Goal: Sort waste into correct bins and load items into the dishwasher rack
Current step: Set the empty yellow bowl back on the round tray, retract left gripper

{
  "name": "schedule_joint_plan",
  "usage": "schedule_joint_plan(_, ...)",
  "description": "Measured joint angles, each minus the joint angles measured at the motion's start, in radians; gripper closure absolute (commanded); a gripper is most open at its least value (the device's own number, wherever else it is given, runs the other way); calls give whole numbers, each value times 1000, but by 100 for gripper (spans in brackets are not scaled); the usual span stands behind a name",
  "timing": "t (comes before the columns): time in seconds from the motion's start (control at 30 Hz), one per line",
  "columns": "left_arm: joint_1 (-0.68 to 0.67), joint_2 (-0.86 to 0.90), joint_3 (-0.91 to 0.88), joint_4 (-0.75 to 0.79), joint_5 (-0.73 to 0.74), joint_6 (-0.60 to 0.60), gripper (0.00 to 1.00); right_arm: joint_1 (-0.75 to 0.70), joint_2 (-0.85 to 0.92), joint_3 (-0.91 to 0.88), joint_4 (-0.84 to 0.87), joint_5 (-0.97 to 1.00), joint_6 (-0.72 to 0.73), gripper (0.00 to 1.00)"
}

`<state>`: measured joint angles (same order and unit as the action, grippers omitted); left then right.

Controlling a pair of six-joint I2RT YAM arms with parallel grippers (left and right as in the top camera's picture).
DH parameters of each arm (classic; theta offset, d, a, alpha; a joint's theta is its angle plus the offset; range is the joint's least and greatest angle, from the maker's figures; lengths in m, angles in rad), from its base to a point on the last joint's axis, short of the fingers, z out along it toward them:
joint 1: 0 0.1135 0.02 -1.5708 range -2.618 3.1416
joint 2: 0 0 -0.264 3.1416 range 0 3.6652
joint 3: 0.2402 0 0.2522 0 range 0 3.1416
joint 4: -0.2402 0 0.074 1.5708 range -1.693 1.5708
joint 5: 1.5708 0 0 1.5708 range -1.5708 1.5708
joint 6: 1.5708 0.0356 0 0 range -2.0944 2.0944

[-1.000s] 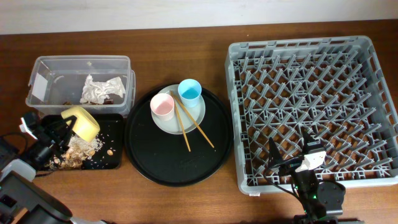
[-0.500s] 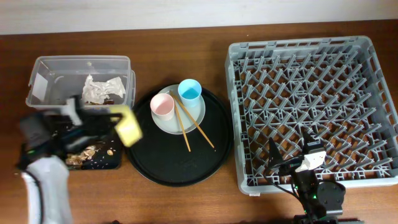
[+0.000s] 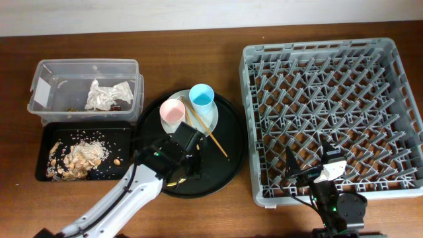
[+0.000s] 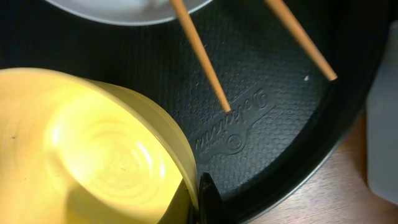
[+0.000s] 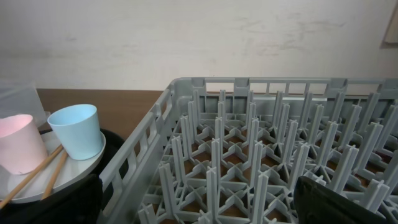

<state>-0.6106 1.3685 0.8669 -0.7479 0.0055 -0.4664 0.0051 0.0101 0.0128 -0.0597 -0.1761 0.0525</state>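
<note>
The large square grey plastic dishwasher rack (image 3: 334, 119) fills the right of the overhead frame, nothing loaded yet, with the right arm's fingers (image 5: 348, 202) wide apart and empty at its lower edge, I'd guess waiting their turn. Lower centre, the left arm's fingers (image 4: 207, 202) clamp the rim of the round yellow bowl (image 4: 81, 149), empty-looking and low over the big round black tray (image 3: 225, 168), probably about to be set down there. Beneath is a brown wooden desk (image 3: 198, 46), a pale wall (image 3: 198, 13) behind.
</note>
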Motion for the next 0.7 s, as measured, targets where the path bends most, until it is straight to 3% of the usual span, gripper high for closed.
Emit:
schedule_joint_plan(0.07,0,44,0,0,-26,-3,100,0,0,0,0,0,0,2)
schedule_joint_plan(0.2,0,81,0,0,-46,-8,86,0,0,0,0,0,0,2)
schedule_joint_plan(0.27,0,81,0,0,-79,-10,47,0,0,0,0,0,0,2)
schedule_joint_plan(0.33,0,81,0,0,-114,-10,41,0,0,0,0,0,0,2)
schedule_joint_plan(0.47,0,81,0,10,-130,-10,40,0,0,0,0,0,0,1)
schedule_joint_plan(0.53,13,81,6,2,-130,-10,33,0,0,0,0,0,0,2)
schedule_joint_plan(0.63,140,81,110,-59,-111,4,32,0,0,0,0,0,0,1)
schedule_joint_plan(0.67,263,71,190,-63,-76,18,31,0,0,0,0,0,0,2)
schedule_joint_plan(0.7,354,48,242,-75,-8,34,24,0,0,0,0,0,0,2)
